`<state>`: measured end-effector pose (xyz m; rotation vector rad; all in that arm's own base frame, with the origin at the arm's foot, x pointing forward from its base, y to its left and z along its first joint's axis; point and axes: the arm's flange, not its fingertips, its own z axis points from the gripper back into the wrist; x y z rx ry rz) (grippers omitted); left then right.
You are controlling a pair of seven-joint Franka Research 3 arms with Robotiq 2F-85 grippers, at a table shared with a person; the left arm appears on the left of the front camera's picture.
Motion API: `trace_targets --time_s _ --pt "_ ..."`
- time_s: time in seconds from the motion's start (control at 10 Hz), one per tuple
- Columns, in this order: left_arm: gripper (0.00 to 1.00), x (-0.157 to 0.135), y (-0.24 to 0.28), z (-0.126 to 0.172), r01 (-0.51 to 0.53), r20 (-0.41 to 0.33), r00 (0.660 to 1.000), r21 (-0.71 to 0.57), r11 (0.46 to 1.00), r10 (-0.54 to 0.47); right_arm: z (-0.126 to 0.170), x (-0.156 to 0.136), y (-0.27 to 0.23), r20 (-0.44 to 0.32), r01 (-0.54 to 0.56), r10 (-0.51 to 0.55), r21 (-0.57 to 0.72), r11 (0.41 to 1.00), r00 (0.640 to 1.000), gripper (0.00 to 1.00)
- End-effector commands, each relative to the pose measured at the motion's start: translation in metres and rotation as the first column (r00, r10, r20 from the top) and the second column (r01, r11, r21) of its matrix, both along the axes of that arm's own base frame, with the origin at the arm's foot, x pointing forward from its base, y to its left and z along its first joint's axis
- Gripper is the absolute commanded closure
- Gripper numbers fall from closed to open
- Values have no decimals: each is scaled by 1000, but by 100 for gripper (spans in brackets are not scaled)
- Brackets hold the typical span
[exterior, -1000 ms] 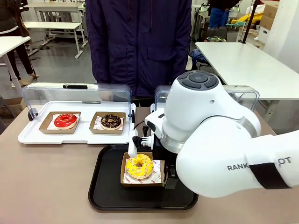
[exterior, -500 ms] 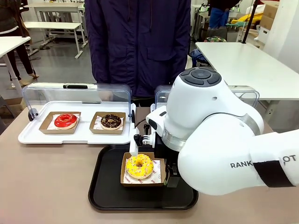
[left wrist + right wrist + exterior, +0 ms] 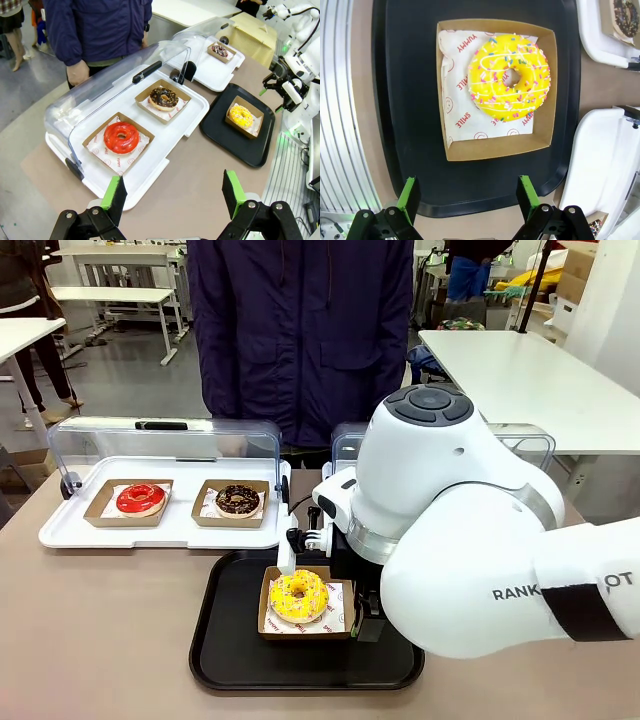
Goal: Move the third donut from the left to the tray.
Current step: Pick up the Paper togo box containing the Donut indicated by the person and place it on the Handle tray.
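Observation:
The third donut from the left (image 3: 298, 596), yellow-glazed with coloured sprinkles, lies in its brown cardboard holder (image 3: 340, 625) on the black tray (image 3: 230, 640). In the right wrist view the donut (image 3: 509, 76) sits on printed paper inside the holder, on the tray (image 3: 405, 100). My right gripper (image 3: 467, 195) hovers open just off the holder's edge, holding nothing. In the front view it (image 3: 362, 618) hangs right of the holder, largely hidden by the wrist. My left gripper (image 3: 173, 192) stands open and high above the table, far from the donut (image 3: 241, 115).
A white tray (image 3: 60, 532) with a raised clear lid holds a red donut (image 3: 140, 498) and a chocolate donut (image 3: 237, 500). A second white tray (image 3: 205, 75) with another donut (image 3: 219, 50) lies behind the black tray. A person (image 3: 300, 340) stands at the far edge.
My right arm lifted slightly and drifted a little right, then held still. The donut and holder stayed in place on the tray.

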<state>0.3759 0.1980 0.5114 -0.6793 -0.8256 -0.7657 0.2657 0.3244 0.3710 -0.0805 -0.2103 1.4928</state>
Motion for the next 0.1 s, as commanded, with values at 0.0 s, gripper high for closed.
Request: trace_targets --time_s 0.0 --pt "0 -1 -1 2 9 14 1000 -6 1000 -9 -1 -1 1 2 11 -11 5 1000 1000 0"
